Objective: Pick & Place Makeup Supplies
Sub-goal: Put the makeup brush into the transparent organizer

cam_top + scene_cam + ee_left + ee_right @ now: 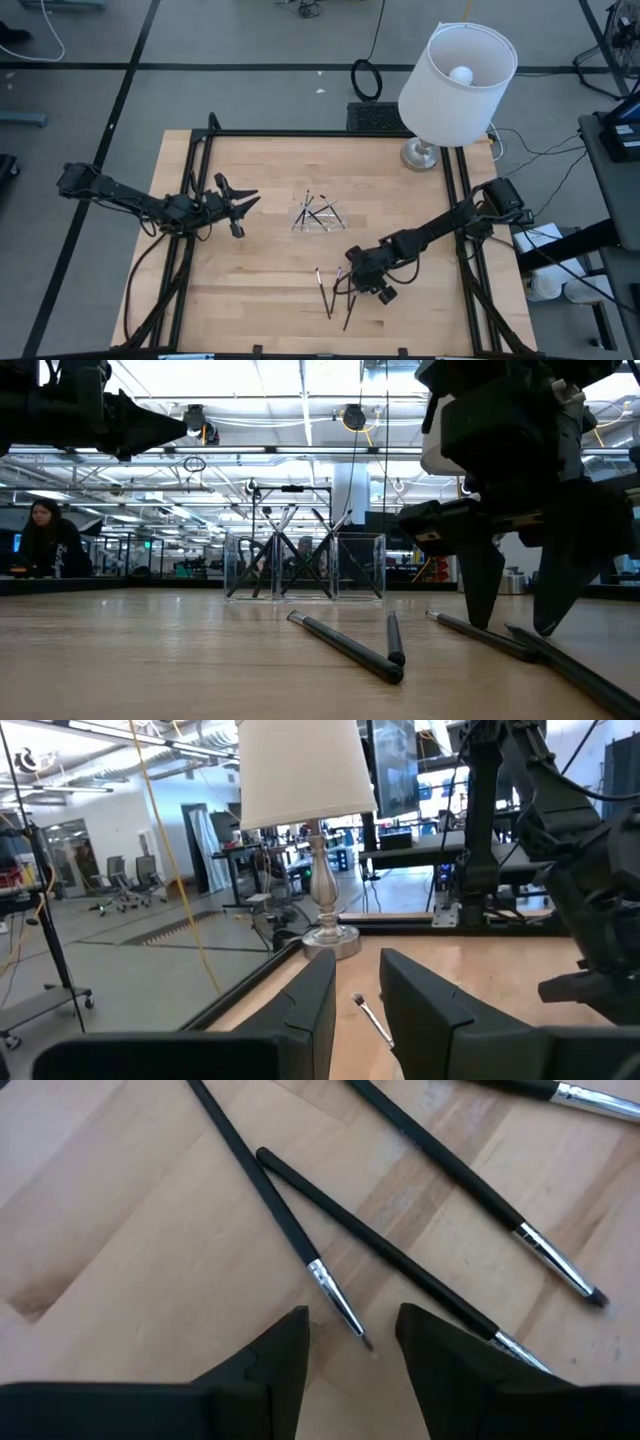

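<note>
Pale wooden tabletop (pixel 260 290) under a white-shaded lamp (pixel 457 85). Near its front edge lie four thin dark makeup brushes with silvery ferrules (pixel 300 1240), loosely fanned, long axes running roughly front to back. More stand crossed in a small clear plastic tray (pixel 318 216) mid-table. Right gripper (pixel 350 1342) hovers low over the loose brushes, fingers parted, empty. Left gripper (pixel 240 205) waits beside the tray, jaws apart. Best to straddle one shaft crosswise, clear of neighbours
</note>
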### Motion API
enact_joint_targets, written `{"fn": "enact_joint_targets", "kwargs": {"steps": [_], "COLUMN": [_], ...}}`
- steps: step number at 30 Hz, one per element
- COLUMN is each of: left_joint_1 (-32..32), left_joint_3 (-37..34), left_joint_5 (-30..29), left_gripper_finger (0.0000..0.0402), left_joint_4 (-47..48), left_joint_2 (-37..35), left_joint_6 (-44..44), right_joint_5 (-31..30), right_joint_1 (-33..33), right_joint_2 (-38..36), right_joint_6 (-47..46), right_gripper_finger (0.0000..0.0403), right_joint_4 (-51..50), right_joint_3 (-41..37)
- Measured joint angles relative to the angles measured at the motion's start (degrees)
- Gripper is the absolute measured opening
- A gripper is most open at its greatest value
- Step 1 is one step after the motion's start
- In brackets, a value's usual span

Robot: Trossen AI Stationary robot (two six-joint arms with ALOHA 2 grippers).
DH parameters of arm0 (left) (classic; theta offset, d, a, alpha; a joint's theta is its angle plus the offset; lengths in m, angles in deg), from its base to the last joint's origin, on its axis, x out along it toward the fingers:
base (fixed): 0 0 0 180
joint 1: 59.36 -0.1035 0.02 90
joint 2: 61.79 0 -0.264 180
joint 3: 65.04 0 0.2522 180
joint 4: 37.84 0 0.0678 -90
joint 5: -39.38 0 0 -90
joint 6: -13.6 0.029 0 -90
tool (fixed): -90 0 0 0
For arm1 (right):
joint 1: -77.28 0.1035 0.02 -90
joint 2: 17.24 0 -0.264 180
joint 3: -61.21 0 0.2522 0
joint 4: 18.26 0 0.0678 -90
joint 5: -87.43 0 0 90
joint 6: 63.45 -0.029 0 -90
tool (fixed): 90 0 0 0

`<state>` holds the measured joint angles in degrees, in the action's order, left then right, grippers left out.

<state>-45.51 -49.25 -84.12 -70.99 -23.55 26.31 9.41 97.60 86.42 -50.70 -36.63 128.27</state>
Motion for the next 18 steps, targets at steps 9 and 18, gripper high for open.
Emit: {"fn": "enact_joint_targets", "kwargs": {"steps": [9,18], "left_joint_1": [0.00,0.00], "left_joint_3": [0.00,0.00], "left_joint_5": [0.00,0.00], "left_gripper_finger": [0.0090,0.0090], "left_joint_4": [-0.10,-0.10], "left_joint_2": [0.00,0.00], "left_joint_6": [1.85,1.81], "right_joint_5": [-1.50,-1.57], "right_joint_1": [0.06,0.32], "right_joint_2": [0.15,0.24], "right_joint_6": [-0.13,1.39], "right_gripper_finger": [0.0091,0.0042], "right_joint_4": [-4.35,-6.49], "right_joint_3": [-0.04,-0.15]}}
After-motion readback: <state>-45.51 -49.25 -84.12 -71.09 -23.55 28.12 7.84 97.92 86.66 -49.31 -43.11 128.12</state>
